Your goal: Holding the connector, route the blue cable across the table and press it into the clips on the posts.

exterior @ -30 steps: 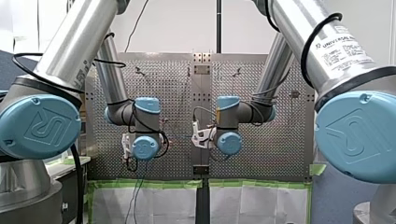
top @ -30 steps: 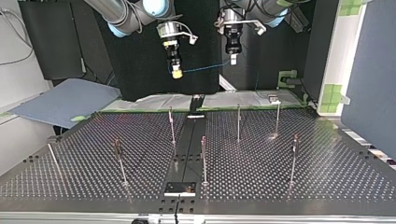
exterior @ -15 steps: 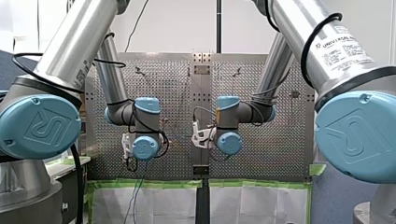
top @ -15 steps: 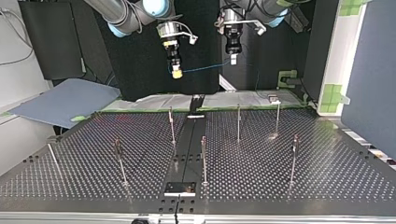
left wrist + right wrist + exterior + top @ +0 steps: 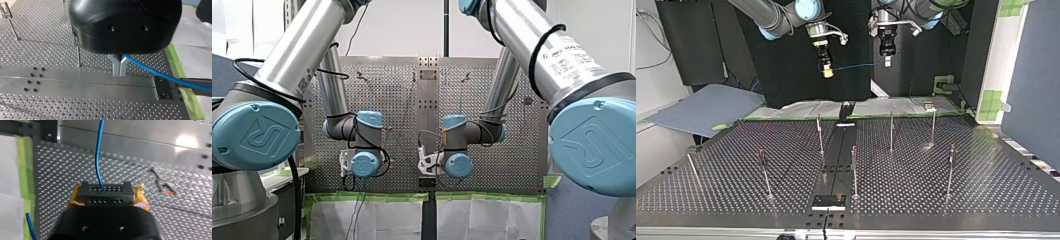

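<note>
Held above counter: connector, clamped between right gripper yellow pads; blue cable, pinched in closed left gripper.

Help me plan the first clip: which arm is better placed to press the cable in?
Left, probably: its jaws pinch the cable beside a post; right holds the connector.

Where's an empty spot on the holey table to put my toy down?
In the top view, the table is bare between the rightmost post and its right edge, and between the two leftmost posts. Around the middle posts it is mostly bare too.
</note>
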Robot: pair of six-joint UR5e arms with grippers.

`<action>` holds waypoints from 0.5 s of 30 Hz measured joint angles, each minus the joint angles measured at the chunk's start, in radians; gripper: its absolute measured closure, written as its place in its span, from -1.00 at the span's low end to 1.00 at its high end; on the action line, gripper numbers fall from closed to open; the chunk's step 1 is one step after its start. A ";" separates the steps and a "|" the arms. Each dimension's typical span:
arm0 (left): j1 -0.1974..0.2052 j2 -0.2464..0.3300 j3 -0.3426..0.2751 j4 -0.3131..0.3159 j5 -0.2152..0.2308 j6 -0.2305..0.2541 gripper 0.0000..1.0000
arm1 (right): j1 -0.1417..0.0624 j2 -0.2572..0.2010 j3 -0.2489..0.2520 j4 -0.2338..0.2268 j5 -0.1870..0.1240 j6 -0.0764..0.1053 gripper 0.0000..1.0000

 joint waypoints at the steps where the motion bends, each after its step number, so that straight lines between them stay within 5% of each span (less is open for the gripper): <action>1: 0.000 0.000 0.000 0.000 0.000 0.000 1.00 | 0.000 0.008 0.000 0.000 0.000 0.000 1.00; 15: -0.004 -0.023 -0.013 0.025 -0.004 0.024 1.00 | 0.000 0.037 0.000 0.001 0.000 0.000 1.00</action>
